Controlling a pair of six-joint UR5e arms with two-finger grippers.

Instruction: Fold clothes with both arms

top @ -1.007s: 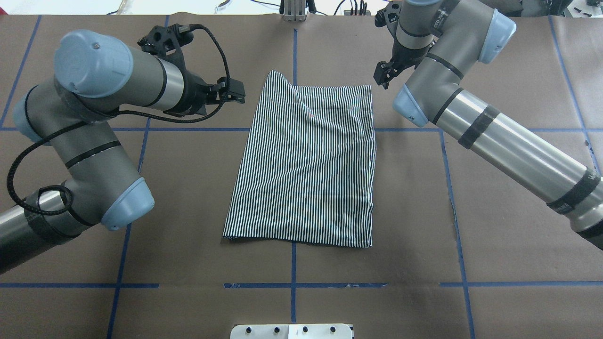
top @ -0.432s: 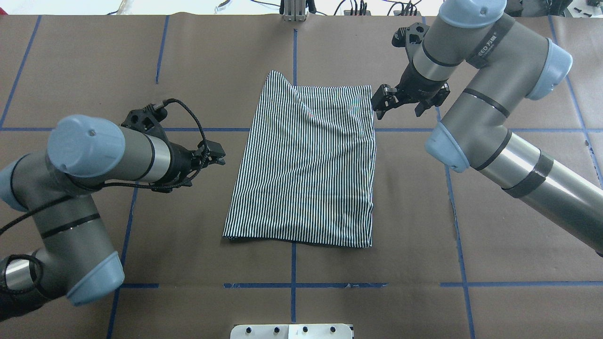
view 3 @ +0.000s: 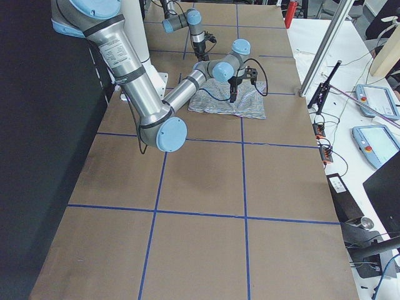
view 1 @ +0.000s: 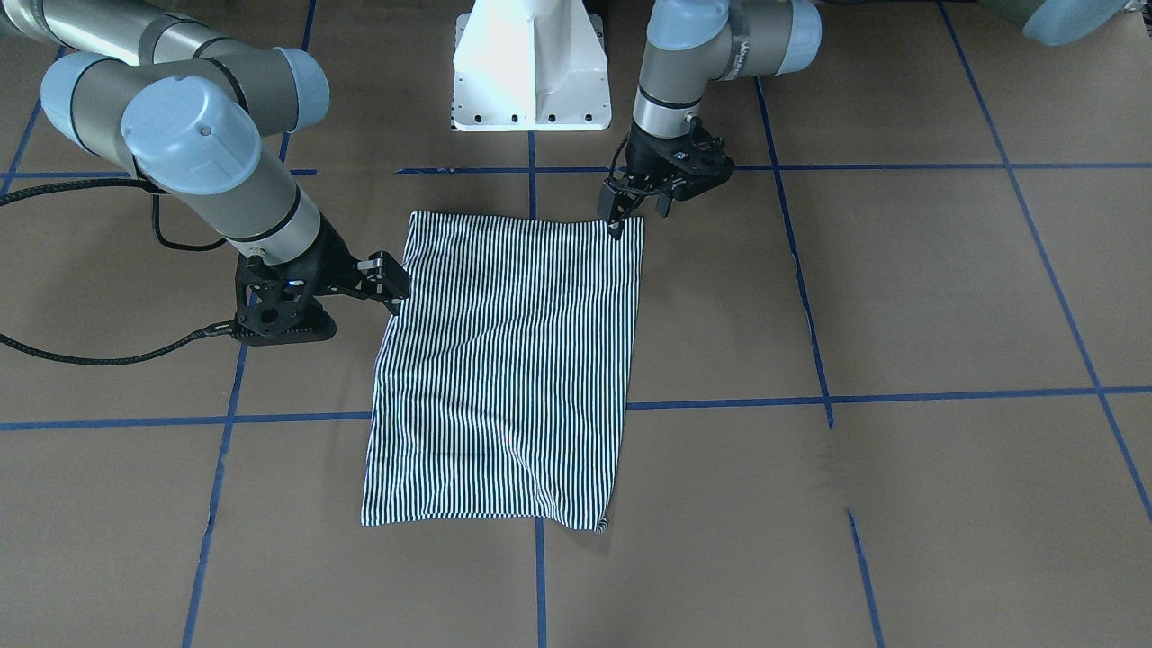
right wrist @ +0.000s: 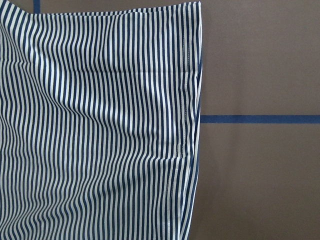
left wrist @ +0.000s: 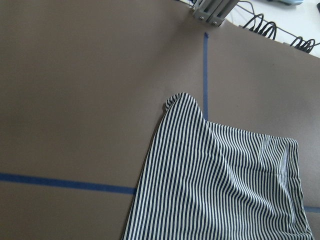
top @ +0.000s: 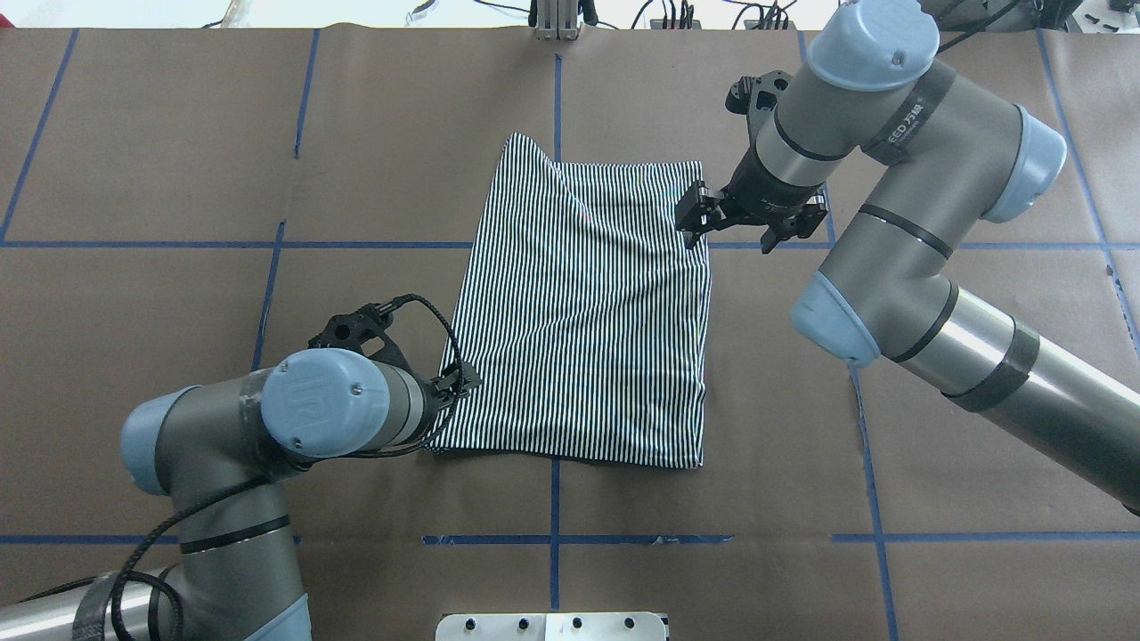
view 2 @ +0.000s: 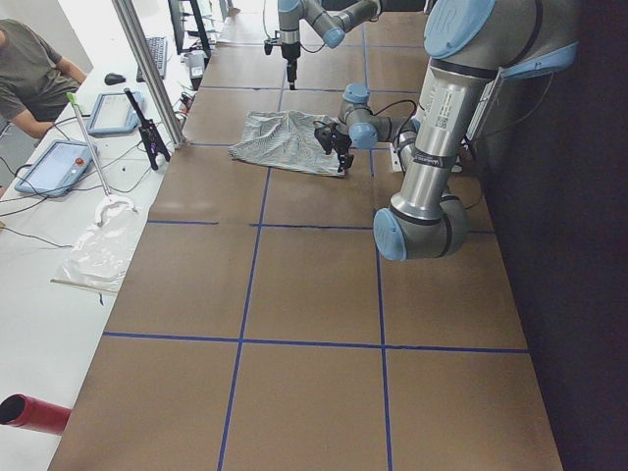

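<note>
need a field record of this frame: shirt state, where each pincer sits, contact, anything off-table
shirt: striped shirt, folded to a rough rectangle, flat on the table; collar not visible
left pincer: at the shirt's corner nearest the robot, on its left side
right pincer: at the shirt's right edge, toward the far corner
contact: no cloth visibly lifted; open or shut unclear for both
surface: brown paper with a blue tape grid
off-table: person seated beyond the far edge, seen in the left side view

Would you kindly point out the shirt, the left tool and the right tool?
shirt [top: 579, 329]: overhead view, middle of the fabric.
left tool [view 1: 639, 216]: front-facing view, between its fingertips.
right tool [top: 728, 230]: overhead view, between its fingertips.
</note>
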